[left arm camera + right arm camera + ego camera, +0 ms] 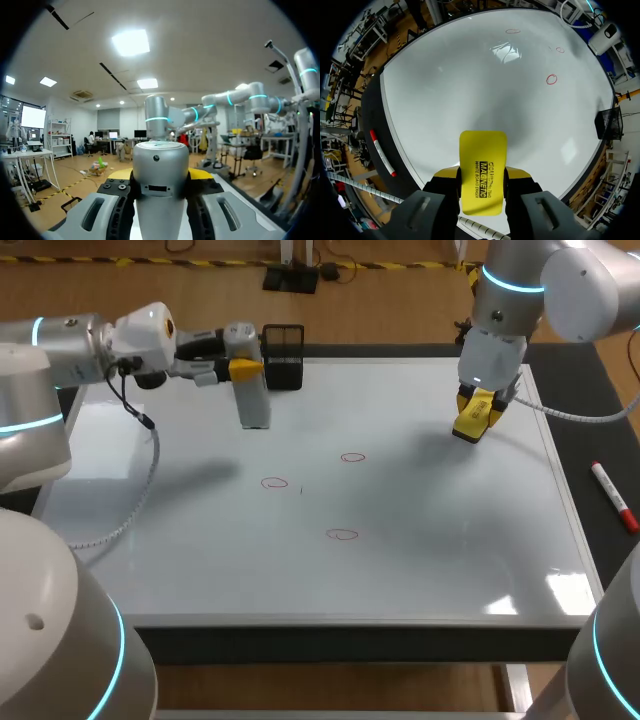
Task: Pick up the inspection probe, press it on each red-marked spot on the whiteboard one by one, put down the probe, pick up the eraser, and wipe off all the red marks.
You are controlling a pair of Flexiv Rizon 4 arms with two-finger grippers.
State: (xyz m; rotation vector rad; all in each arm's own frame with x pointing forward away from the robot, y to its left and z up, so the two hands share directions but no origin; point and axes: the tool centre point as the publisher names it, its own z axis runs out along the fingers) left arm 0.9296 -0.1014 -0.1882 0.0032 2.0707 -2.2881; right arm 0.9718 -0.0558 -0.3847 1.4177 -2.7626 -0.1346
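Observation:
My left gripper (245,368) is shut on the grey cylindrical probe (255,402), holding it upright over the far left of the whiteboard (430,570). In the left wrist view the probe (160,185) stands between the yellow-tipped fingers (201,174). My right gripper (478,405) is shut on the yellow eraser (472,420) above the board's far right. The eraser (482,172) sticks out between that gripper's fingers. Three red circles (352,457), (274,482), (342,534) lie mid-board, between the two grippers. From the right wrist, the circles (551,79) show ahead of the eraser.
A black mesh basket (283,355) stands at the board's far edge, just right of the probe. A red-capped marker (612,495) lies on the dark mat off the board's right side; the marker (382,152) also shows beside my right gripper.

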